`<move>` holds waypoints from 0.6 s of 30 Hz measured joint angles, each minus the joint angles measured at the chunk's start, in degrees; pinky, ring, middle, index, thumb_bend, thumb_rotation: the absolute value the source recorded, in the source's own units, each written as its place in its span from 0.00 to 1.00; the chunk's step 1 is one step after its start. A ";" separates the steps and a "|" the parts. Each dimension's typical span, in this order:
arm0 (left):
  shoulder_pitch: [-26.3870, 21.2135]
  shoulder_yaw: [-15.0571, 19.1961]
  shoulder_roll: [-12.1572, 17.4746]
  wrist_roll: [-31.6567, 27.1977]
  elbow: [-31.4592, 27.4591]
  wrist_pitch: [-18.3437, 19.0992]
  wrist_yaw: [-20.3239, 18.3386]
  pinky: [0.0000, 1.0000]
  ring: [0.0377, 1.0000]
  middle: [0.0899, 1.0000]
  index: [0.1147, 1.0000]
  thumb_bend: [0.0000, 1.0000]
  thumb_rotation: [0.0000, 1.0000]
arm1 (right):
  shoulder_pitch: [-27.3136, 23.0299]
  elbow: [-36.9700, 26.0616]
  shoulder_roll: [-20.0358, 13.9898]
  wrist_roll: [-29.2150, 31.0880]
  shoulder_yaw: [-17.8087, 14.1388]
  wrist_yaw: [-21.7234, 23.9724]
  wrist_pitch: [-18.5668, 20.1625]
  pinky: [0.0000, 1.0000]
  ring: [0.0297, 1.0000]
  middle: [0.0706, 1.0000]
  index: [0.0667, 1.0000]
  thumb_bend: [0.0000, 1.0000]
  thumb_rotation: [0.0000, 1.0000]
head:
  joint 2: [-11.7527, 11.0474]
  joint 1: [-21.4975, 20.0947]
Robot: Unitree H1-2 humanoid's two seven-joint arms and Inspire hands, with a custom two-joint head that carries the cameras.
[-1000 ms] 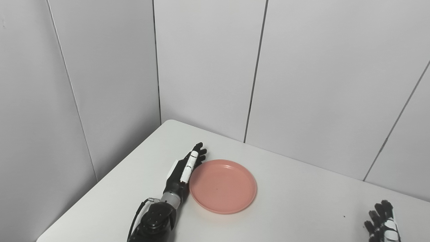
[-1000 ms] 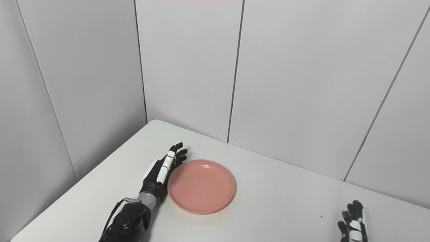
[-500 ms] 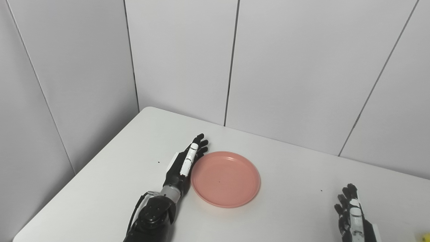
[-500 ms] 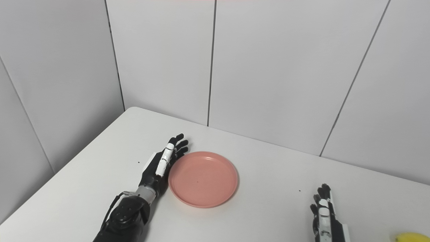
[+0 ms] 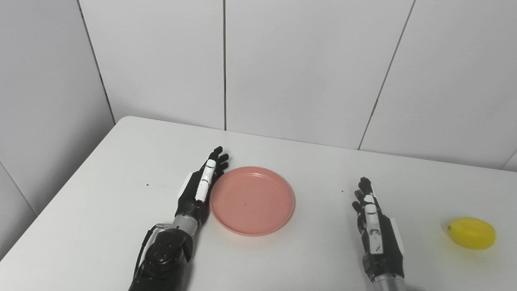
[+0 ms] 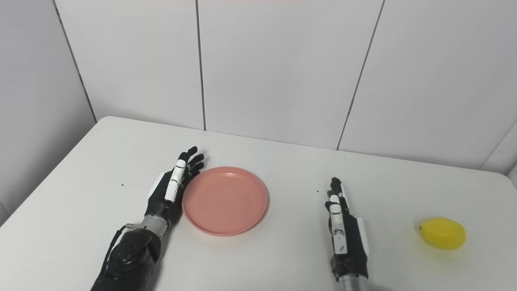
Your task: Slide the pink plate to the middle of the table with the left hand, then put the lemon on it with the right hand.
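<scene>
With the pink plate (image 5: pixel 252 200) as the landmark, go from the near edge outward. Nearest, to the plate's right and well apart from it, the right hand (image 5: pixel 375 230) stands on edge on the table (image 5: pixel 101 194), fingers straight and close together, holding nothing. Farther right of the plate, beyond that hand, the lemon (image 5: pixel 471 233) lies alone on the table, touched by nothing. Right against the plate's left rim is the left hand (image 5: pixel 200 190), flat and edge-on, fingers extended and holding nothing, its side appearing to touch the rim.

The step in hand seems to be the slide. To do it well, the left hand should press along a broad stretch of the rim, not with the fingertips alone, so the plate travels straight to the right instead of spinning away. It should push low and level so the shallow rim does not ride up over the fingers. The right hand is best kept clear of the plate's path until the plate rests midway.
</scene>
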 measured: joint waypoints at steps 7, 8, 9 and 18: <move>0.00 -0.87 -1.50 0.02 0.21 -0.04 -1.03 0.97 0.93 0.91 0.91 0.60 1.00 | -1.04 2.51 0.49 -0.52 0.14 -0.39 -1.10 1.00 1.00 1.00 0.96 0.54 1.00 | -0.53 -4.51; -0.01 -0.94 -1.48 0.02 0.32 -0.13 -1.29 0.98 0.93 0.91 0.91 0.62 1.00 | -1.07 2.66 0.59 -0.68 0.23 -0.46 -1.46 1.00 1.00 1.00 0.96 0.54 1.00 | -0.70 -6.33; 0.00 -1.02 -1.49 0.02 0.33 -0.18 -1.50 0.97 0.93 0.91 0.91 0.62 1.00 | -1.16 2.93 0.69 -0.86 0.31 -0.49 -1.68 1.00 1.00 1.00 0.96 0.54 1.00 | -0.70 -7.48; 0.16 -1.38 -2.99 0.90 1.02 -1.10 -1.62 0.95 0.92 0.91 0.91 0.65 1.00 | -1.98 6.63 1.80 -3.46 1.16 -2.09 -5.05 1.00 1.00 0.99 0.96 0.52 1.00 | -2.20 -11.54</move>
